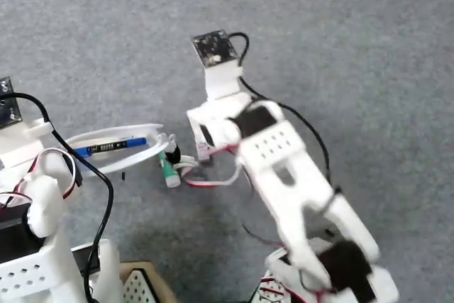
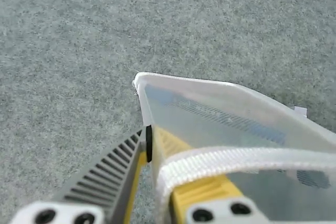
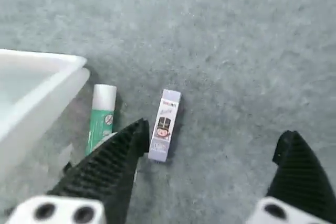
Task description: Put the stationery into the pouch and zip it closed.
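My left gripper pinches one end of the pouch. The pouch is a see-through white bag with a white cloth rim, and it sits open on the grey table. A blue pen lies inside. My right gripper is spread wide above a little white eraser. The eraser lies just beside a green and white glue stick, near the pouch's mouth.

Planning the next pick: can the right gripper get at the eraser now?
Likely yes: the right gripper hangs open above it; the eraser lies bare near one fingertip, apart from the glue stick.
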Robot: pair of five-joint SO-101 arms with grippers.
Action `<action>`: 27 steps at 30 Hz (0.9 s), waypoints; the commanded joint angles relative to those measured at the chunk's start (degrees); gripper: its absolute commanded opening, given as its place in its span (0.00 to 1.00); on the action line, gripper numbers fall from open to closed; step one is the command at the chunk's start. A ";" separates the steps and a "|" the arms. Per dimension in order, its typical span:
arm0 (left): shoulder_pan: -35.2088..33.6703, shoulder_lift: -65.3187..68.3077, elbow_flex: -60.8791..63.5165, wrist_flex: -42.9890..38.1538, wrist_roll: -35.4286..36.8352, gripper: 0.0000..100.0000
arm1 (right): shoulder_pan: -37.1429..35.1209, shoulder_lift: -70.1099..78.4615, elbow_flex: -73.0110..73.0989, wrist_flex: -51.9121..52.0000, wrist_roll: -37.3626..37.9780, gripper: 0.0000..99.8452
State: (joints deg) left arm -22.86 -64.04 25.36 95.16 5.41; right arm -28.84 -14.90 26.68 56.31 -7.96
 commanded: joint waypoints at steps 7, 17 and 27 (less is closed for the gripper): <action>-0.40 -0.70 -1.89 -1.85 0.26 0.03 | 0.44 20.97 -17.27 0.35 -7.03 0.39; -0.40 -0.70 -1.10 -1.85 0.18 0.03 | -2.46 40.48 -37.49 12.40 -9.76 0.39; -0.40 -0.88 -1.10 -1.85 0.18 0.03 | -4.13 48.92 -43.91 19.69 -9.76 0.39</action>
State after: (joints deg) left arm -22.86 -64.04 25.36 95.16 5.41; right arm -32.62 34.15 -14.37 75.21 -17.10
